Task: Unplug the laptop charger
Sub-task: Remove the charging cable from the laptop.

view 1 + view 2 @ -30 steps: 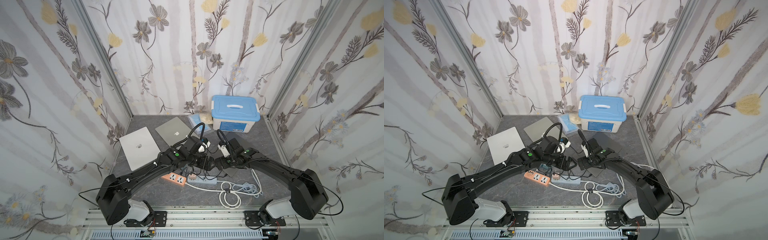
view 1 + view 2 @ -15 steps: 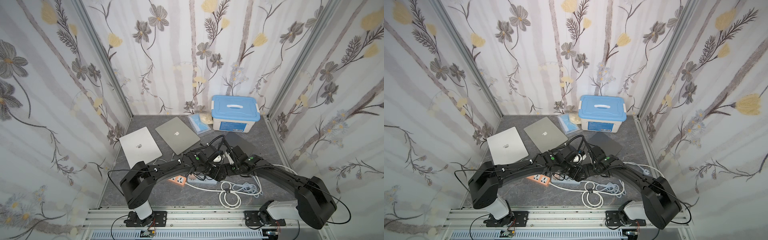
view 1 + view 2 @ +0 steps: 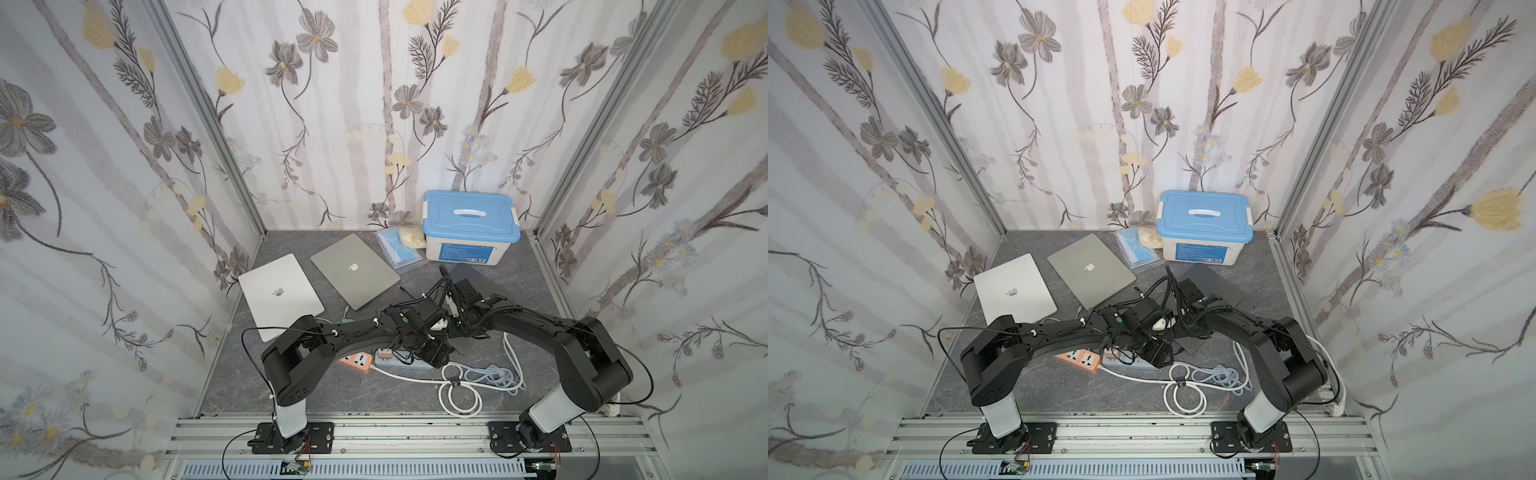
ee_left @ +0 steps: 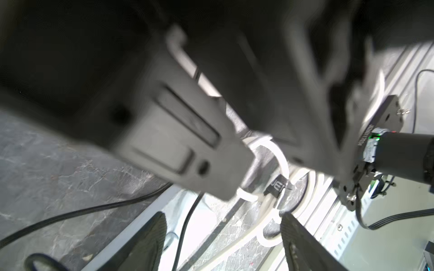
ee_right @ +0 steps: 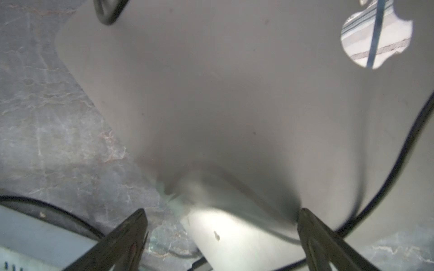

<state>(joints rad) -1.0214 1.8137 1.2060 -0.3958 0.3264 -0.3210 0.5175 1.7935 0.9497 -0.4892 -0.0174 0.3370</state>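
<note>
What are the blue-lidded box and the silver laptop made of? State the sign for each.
Storage box: plastic, it seems, smooth and slightly glossy; moulded lid with clips and a handle. Silver laptop: probably aluminium, matte; an even, soft sheen with an inlaid logo.

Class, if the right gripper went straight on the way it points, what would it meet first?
Likely the dark laptop lid; depth unclear.

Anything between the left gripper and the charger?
Probably. In the left wrist view a blurred grey body crosses just ahead of the open left gripper; the white cable coil shows past it. In both top views the gripper hangs over the power strip, hiding its end. The charger itself I can't pick out.
</note>
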